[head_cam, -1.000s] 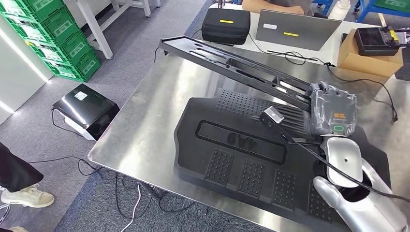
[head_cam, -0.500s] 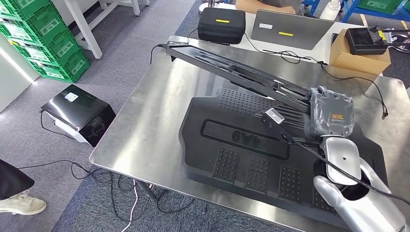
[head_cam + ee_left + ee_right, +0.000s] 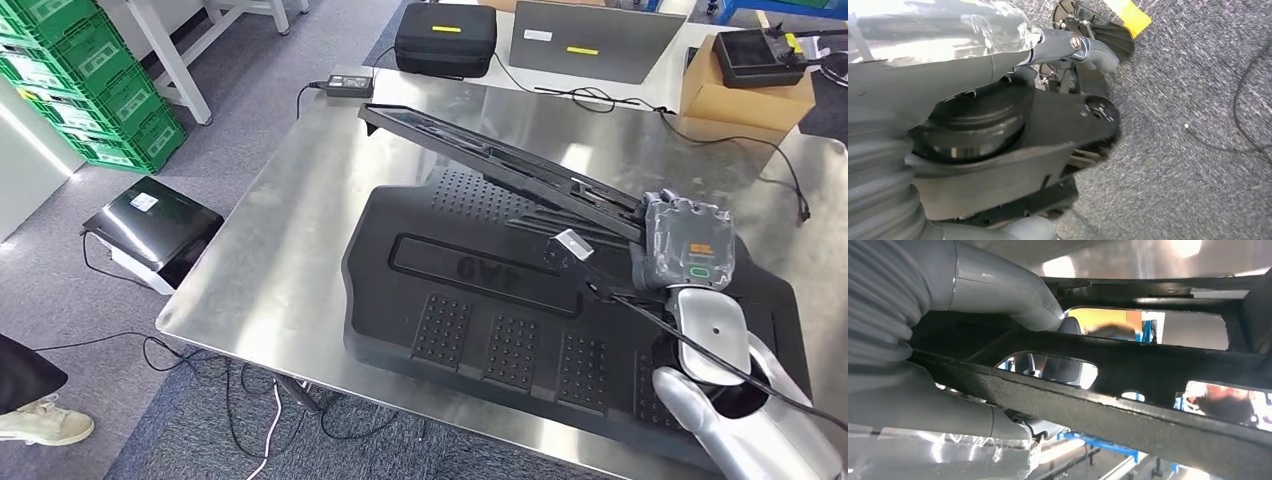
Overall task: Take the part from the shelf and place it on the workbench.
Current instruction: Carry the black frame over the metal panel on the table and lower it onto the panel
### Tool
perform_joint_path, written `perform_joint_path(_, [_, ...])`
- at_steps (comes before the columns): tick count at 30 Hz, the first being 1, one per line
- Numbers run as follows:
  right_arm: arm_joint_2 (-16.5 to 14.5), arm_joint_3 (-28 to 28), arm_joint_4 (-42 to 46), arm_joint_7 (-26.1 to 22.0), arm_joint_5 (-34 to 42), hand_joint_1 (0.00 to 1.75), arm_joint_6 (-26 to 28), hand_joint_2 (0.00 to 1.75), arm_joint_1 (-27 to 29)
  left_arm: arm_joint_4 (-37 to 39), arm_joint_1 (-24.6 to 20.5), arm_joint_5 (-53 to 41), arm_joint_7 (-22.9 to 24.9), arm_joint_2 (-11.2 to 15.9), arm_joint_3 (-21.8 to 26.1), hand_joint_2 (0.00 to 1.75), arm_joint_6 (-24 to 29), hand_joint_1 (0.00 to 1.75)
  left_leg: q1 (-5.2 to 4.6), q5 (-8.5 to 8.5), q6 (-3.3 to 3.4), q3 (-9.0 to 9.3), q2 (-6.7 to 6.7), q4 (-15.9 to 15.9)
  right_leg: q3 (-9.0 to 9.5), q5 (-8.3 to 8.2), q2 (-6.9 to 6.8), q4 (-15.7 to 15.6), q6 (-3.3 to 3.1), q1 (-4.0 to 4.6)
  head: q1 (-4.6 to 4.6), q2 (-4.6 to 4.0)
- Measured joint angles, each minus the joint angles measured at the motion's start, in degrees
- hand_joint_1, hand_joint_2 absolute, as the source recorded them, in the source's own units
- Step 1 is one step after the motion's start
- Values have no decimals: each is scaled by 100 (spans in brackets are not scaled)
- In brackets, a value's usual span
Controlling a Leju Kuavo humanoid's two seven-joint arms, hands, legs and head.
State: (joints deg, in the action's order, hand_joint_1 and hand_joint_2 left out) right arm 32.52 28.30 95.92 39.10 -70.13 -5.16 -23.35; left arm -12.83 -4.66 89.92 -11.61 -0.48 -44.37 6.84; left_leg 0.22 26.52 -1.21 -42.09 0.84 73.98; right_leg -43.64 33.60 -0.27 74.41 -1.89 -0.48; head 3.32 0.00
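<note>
At centre right of the head view, my right hand (image 3: 688, 250) grips the long black part (image 3: 500, 160) above the workbench (image 3: 300, 230); the wrist view shows fingers (image 3: 998, 287) wrapping it. My left hand's state I cannot tell.

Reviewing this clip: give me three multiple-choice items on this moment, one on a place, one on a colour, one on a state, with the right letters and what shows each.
1. Where does the large black moulded panel lie?
A. on the steel workbench
B. on the floor
C. in a crate

2. What colour are the stacked crates?
A. red
B. green
C. white

3. What is the right hand doing?
A. hanging empty
B. pressing the laptop
C. holding the long black part

Answers: A, it lies flat on the bench; B, green by the wall; C, the part's end sits in the hand.
</note>
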Motion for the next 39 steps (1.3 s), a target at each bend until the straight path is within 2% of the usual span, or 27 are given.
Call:
perform_joint_path(4, [-16,0,-64,0,50,175,13,175,47,0,2,0,8,0,0,175,0,0,-1,405,-45,-546,0,959,-560,406,-4,964,-50,5,-47,0])
perform_joint_path(7, [-25,0,-87,0,34,175,26,175,50,0,4,0,17,0,0,175,1,0,-2,651,-62,-868,0,1539,-885,651,-4,1537,-67,9,-101,0])
perform_joint_path(9, [-32,0,-96,0,21,175,38,175,44,0,13,0,25,0,0,175,2,0,-1,764,-62,-962,-1,1766,-978,762,-5,1759,-76,12,-132,0])
perform_joint_path(12, [-37,0,-115,0,17,175,48,175,27,0,14,0,28,-1,0,175,2,0,7,822,-66,-972,0,1847,-982,816,-1,1839,-76,26,-180,0])
perform_joint_path(19, [-37,0,-157,-3,-45,175,73,175,-9,0,11,0,18,-2,0,175,-22,0,11,795,-63,-908,-1,1721,-901,787,1,1710,-45,26,-201,0])
perform_joint_path(23, [-37,0,-192,-1,-40,175,74,175,-18,0,13,0,7,-2,0,175,-20,0,10,706,-47,-761,-2,1489,-748,702,-1,1467,-35,18,-207,0])
perform_joint_path(28, [-37,11,-229,0,-13,175,83,175,-25,0,14,0,9,-2,0,175,5,0,8,533,-33,-458,-3,1004,-440,532,-1,978,-6,9,-212,0])
perform_joint_path(39, [-37,35,-246,0,39,175,104,175,-72,0,13,0,9,-2,0,175,20,0,0,12,-22,348,-3,-331,367,28,-2,-335,26,0,-225,0])
